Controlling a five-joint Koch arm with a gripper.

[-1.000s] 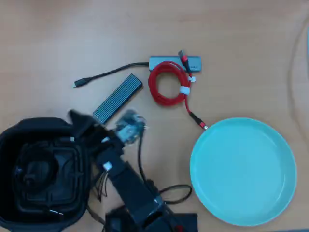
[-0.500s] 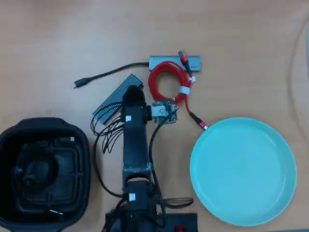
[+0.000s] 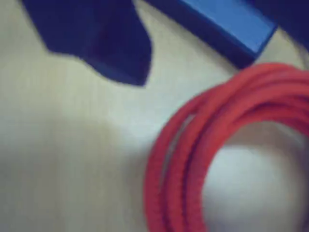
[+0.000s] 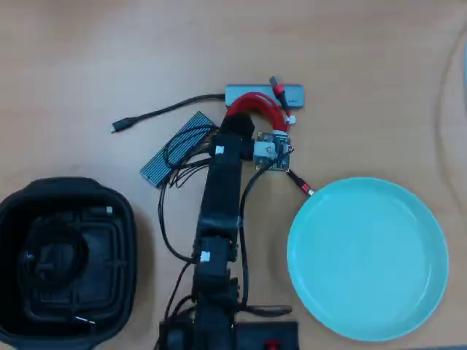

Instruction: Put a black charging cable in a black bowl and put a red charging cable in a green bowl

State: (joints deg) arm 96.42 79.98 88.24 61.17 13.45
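Red cable (image 4: 257, 104) lies coiled right under the gripper (image 4: 235, 125), its loops filling the lower right of the wrist view (image 3: 203, 159) and touching the grey hub (image 4: 292, 92) beyond; one dark jaw shows blurred at the wrist view's top left, and the gripper is wide open; green bowl (image 4: 408, 306) sits empty, well off to the lower right overhead; black bowl (image 4: 14, 211) far lower left, black cable (image 4: 55, 251) coiled inside.

Light wood table (image 4: 379, 65). Resting on it: black bowl (image 4: 124, 219) at overhead left, green bowl (image 4: 367, 259) at right, red cable (image 4: 264, 107) near centre top, partly over grey hub (image 4: 292, 93). Ribbed grey block (image 4: 160, 162) and hub's black lead (image 4: 157, 114) left of the cable.
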